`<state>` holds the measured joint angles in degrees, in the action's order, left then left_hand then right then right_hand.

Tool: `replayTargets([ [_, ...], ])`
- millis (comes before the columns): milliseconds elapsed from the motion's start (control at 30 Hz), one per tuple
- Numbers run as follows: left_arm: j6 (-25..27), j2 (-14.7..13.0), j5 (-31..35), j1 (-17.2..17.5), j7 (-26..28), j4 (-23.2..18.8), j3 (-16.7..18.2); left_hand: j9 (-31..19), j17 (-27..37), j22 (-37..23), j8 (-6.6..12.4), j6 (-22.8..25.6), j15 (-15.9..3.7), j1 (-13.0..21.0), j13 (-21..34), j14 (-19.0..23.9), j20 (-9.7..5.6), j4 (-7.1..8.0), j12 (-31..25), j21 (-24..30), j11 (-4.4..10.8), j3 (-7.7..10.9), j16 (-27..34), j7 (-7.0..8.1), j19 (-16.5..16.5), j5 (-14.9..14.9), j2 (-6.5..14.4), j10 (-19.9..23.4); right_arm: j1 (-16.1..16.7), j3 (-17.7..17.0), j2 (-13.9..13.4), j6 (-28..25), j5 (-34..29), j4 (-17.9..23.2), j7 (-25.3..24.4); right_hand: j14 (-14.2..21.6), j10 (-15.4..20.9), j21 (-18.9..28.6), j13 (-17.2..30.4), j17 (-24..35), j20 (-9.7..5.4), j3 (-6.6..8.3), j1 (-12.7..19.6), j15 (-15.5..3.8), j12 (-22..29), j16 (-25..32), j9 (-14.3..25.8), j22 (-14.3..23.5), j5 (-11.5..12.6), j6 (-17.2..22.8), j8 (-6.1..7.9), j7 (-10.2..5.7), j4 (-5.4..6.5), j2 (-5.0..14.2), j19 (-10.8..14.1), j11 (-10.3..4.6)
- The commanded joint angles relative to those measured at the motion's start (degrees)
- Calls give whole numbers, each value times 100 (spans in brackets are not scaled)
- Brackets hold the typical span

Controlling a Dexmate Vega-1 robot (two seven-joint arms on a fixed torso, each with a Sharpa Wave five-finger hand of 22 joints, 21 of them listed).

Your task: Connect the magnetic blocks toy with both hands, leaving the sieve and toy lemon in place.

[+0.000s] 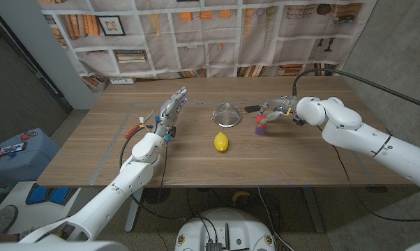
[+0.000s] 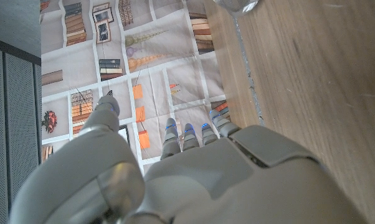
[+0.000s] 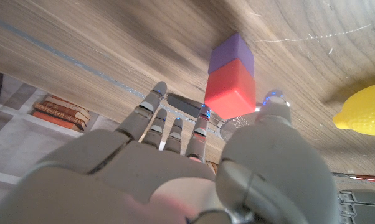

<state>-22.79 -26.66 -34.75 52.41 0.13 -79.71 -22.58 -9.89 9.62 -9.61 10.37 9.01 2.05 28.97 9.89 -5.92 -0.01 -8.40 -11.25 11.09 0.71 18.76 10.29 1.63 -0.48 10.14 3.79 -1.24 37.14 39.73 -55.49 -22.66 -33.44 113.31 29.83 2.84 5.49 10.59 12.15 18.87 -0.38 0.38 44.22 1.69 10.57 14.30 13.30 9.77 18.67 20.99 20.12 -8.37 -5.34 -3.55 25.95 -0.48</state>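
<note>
Head view is showing the wooden table [image 1: 196, 167] with the toy lemon [image 1: 221, 142] lying near its middle and the sieve [image 1: 227, 113] sitting just behind it, the 2 a little apart. To the right of the sieve, the magnetic blocks toy [image 1: 260, 125] is standing on the table as 2 cubes joined together, 1 red and 1 purple. The right hand [image 1: 276, 110] is reaching in over it from the right, fingers curving down around the red cube. In the right wrist view the same stack [image 3: 230, 78] is sitting between the thumb and the other fingers [image 3: 175, 127]; the fingers are partly spread and close against the red cube, but whether they are actually gripping it I cannot tell. The lemon [image 3: 363, 111] is also appearing at the edge of that view, well apart from the blocks.

The left hand [image 1: 169, 113] is hovering to the left of the sieve, fingers stretched out straight and slightly apart, holding nothing. The left wrist view is showing those fingers [image 2: 187, 134] extended past the table edge, with the sieve's rim [image 2: 236, 5] visible beyond them.
</note>
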Motion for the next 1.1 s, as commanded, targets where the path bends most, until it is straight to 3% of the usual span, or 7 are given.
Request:
replayTargets([
  [33, 54, -64, 17, -66, -94, 69, -29, -11, 2, -12, -12, -18, -5, -13, 10, -46, 4, 0, 19, -35, -10, 24, -30, 18, -27, -7, 23, -37, 69, -103, -92, 101, 217, 31, 33, -96, -186, -23, 21, -5, 102, -119, -209, 131, -18, -75, 14, 9, 83, -215, -80, 26, 39, -55, -114, 48],
  [267, 158, -147, 94, -78, -83, 42, -65, -10, 4, -13, -49, -142, 11, -78, 11, -132, -3, 7, 55, -67, 11, 6, -49, 60, -128, -10, 21, -134, 135, -218, -130, 192, 505, -6, -44, -322, -601, -31, 28, 0, 242, -311, -547, 287, -10, -164, 17, 10, 178, -1024, -391, 91, 193, -106, -422, 167],
  [533, 214, -234, 231, -33, 76, -52, -55, -6, 4, -13, -73, -297, 5, -150, 9, -168, -8, 18, 51, -65, 128, -10, -42, 140, -164, -7, 34, -146, 457, -563, -153, 521, 1133, -176, -716, -502, -839, -36, 28, 15, 324, -450, -869, 379, 17, -203, -16, 6, 228, -1615, -663, 246, 366, -57, -705, 259],
  [867, 54, -154, 312, -36, 218, 73, -21, -4, 3, -16, -44, -317, -54, -240, 8, -117, -49, 43, 29, -43, 178, -34, -13, 135, -142, -2, 52, -100, 842, -986, -75, 933, 2089, -449, -1472, -492, -713, -19, 21, 23, 293, -492, -1010, 343, 89, -183, -57, 3, 241, -1581, -684, 246, 449, -2, -749, 256],
  [1100, 35, -173, 341, -47, 259, 147, 9, -3, 2, -16, -25, -288, -70, -275, 7, -103, -51, 53, 19, -36, 195, -34, -10, 137, -129, 6, 83, -68, 1087, -1154, -33, 917, 2476, -490, -1993, -388, -451, 11, 0, 23, 210, -526, -1153, 191, 179, -132, -118, -2, 258, -1436, -677, 226, 539, 80, -710, 149],
])
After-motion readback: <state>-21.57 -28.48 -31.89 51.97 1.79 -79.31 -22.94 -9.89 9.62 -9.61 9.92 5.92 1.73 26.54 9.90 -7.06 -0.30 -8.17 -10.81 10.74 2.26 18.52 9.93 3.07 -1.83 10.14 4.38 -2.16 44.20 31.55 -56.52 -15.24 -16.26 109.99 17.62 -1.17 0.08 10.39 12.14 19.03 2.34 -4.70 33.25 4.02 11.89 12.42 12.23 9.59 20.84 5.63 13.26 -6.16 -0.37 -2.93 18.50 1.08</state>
